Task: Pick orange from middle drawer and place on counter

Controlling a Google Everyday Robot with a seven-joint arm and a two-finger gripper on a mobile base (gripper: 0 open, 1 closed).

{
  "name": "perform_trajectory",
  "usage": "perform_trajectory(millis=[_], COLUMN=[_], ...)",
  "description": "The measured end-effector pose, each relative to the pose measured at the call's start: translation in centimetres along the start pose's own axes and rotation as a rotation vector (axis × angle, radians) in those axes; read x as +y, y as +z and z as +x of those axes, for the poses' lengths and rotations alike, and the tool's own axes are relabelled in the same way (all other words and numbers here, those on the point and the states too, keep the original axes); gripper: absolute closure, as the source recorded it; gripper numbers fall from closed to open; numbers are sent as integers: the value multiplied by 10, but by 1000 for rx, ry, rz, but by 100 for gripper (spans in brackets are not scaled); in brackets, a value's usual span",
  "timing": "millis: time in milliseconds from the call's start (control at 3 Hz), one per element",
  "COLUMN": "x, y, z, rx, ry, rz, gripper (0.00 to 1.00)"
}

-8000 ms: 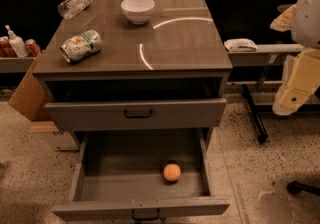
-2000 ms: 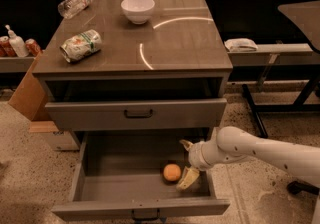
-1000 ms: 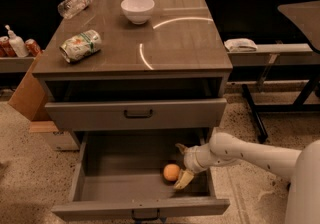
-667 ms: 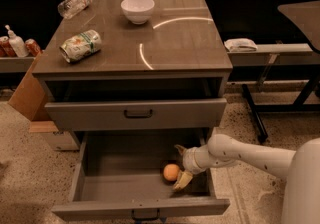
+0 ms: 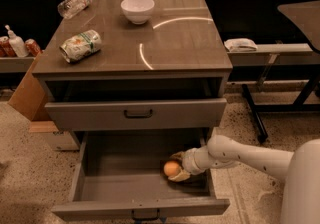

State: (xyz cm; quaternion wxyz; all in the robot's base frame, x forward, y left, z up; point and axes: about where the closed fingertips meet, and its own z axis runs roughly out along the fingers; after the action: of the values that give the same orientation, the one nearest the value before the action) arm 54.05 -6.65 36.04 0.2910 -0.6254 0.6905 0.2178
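**Asker:** So where is the orange [image 5: 171,168] right now?

**Describer:** It lies on the grey floor of the middle drawer [image 5: 125,173], which is pulled fully open at the bottom of the cabinet. The fruit is towards the drawer's right side, roughly halfway between the back and the front panel.

**Asker:** And the gripper?

**Describer:** The gripper [image 5: 181,169] is down inside the same drawer, touching or almost touching the orange's right side. The white arm [image 5: 240,154] reaches in from the right, over the drawer's right wall. So the orange lies directly left of the gripper, in line with the arm. Being round, it has no long axis to line up with.

**Asker:** Has it taken hold of the fruit?

**Describer:** I cannot tell. The gripper's tan parts wrap close around the fruit, but whether they are pressed against it does not show.

**Asker:** Where must the orange go?

**Describer:** Up onto the counter [image 5: 180,48], the glossy top well above the drawer. My judgement is that the lift must first clear the closed drawer front [image 5: 135,113] overhead.
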Motion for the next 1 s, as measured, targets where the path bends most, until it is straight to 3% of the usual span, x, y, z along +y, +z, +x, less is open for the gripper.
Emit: perform_trajectory(millis=[667, 1000], x=[13, 18], y=[-36, -75], z=[-11, -16], rx=[-113, -199], ry=[-1, -17], rz=[20, 43], gripper=[89, 100])
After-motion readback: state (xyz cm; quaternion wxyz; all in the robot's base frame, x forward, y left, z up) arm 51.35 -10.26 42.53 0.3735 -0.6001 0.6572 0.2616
